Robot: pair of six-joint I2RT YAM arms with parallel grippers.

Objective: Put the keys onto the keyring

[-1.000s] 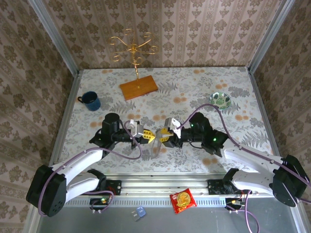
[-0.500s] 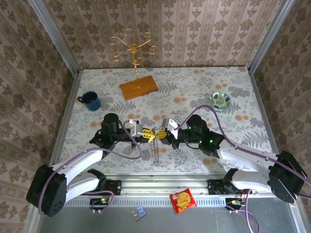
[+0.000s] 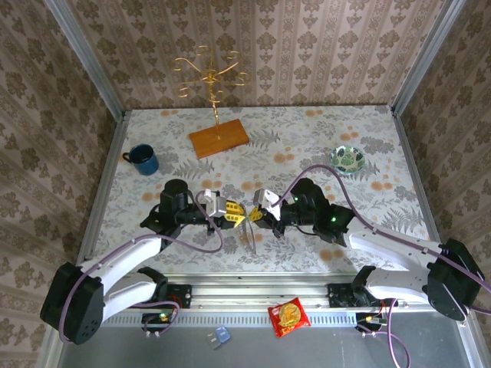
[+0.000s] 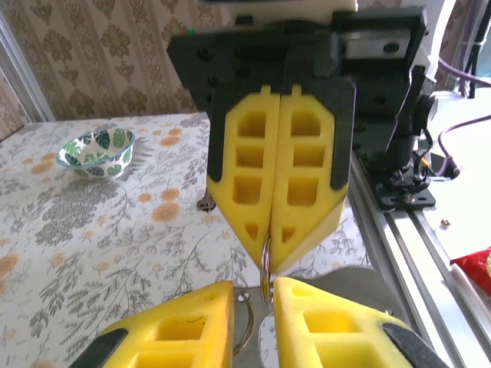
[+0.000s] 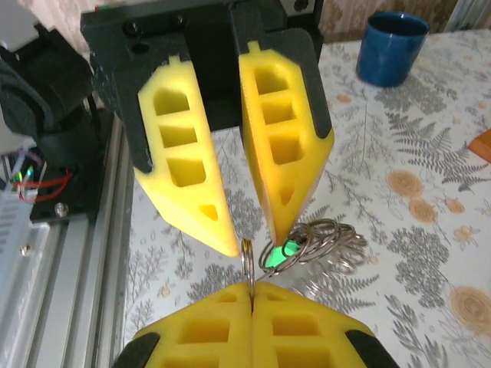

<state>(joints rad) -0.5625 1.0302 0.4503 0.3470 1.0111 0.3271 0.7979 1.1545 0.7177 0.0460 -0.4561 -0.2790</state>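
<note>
right gripper (image 5: 252,290) pinching keyring (image 5: 247,253) edge-on | left gripper (image 4: 255,295) straddling keyring, jaws narrowly parted | green key (image 5: 281,251) sitting just beside keyring | advising steadying keyring throughout

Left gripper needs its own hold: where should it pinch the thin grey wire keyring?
Likely the bare arc of the keyring sticking out of the shut right gripper, head-on, a pad on each face: it stands edge-on inside the open left gripper.

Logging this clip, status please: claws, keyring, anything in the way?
Right claw shut on the keyring. Left claw open, straddling it. Green key right beside the claws. Nothing seen blocking.
</note>
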